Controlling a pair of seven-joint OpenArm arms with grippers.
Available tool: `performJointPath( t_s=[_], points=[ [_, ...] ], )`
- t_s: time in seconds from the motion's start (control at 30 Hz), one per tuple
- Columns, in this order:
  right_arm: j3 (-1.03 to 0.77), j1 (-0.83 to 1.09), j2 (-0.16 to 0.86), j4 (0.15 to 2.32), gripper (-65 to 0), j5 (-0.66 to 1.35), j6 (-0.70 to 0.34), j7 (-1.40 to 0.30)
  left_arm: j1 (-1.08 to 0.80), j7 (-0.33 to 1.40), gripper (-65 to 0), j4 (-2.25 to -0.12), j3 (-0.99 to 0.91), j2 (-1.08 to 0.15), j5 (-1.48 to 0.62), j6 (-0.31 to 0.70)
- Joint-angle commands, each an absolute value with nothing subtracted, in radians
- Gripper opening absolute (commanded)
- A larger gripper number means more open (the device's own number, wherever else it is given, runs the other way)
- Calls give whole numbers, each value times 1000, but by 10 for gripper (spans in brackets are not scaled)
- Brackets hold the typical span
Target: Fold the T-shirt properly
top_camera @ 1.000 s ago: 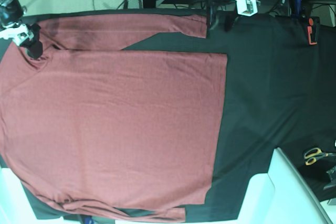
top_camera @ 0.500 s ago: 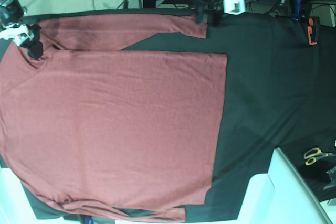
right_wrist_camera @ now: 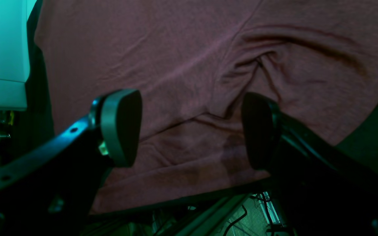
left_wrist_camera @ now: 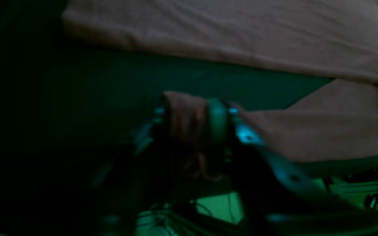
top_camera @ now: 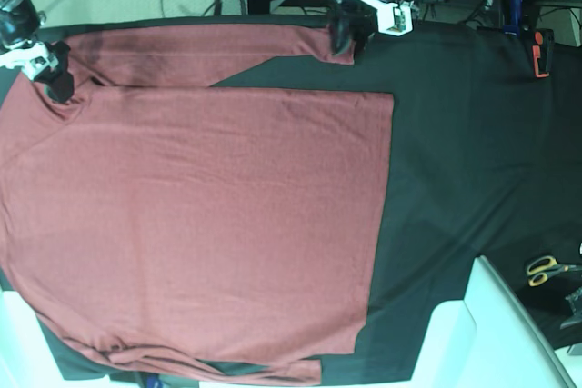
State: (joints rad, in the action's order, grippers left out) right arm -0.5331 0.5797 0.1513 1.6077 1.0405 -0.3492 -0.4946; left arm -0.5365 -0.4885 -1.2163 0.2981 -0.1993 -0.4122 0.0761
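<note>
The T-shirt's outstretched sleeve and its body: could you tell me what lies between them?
Only bare black cloth sheet lies between the sleeve and the T-shirt body, seen in the base view.

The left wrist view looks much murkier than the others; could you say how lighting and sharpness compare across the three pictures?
Left wrist view: very dark, green-tinted and blurred; the left gripper shows only as a smear around bunched T-shirt fabric. Right wrist view: dim with a teal cast, yet sharp enough to show creases and the right gripper pads apart. Base view: evenly lit, clear, with a soft shadow on the upper sleeve.

Black cloth (top_camera: 455, 152) lies bare beside scissors (top_camera: 548, 269).
</note>
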Motion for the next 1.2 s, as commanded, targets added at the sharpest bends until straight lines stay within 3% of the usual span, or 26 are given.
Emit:
performJointPath(
  t_s=[0.0, 0.07, 0.33, 0.53, 1.17],
  points=[
    [-545, 584, 165, 1618, -215, 1056, -361, -478, -536, -516, -587, -1227, 305, -199, -409, 81],
    [-559, 584, 165, 1618, -215, 1056, -361, -478, -535, -516, -650, -1227, 305, -199, -409, 81],
    [-657, 559, 160, 1549, -216, 1056, -352, -478, -506, -354, -650, -1247, 298, -199, -409, 81],
    [-693, 512, 174, 1336, -218, 1056, -352, -478, -524, -352, -650, -1330, 297, -206, -409, 81],
    [-684, 404, 278, 1116, -218, 1056, -361, -478, -539, -351, -650, -1372, 297, -208, -409, 81]
  ],
)
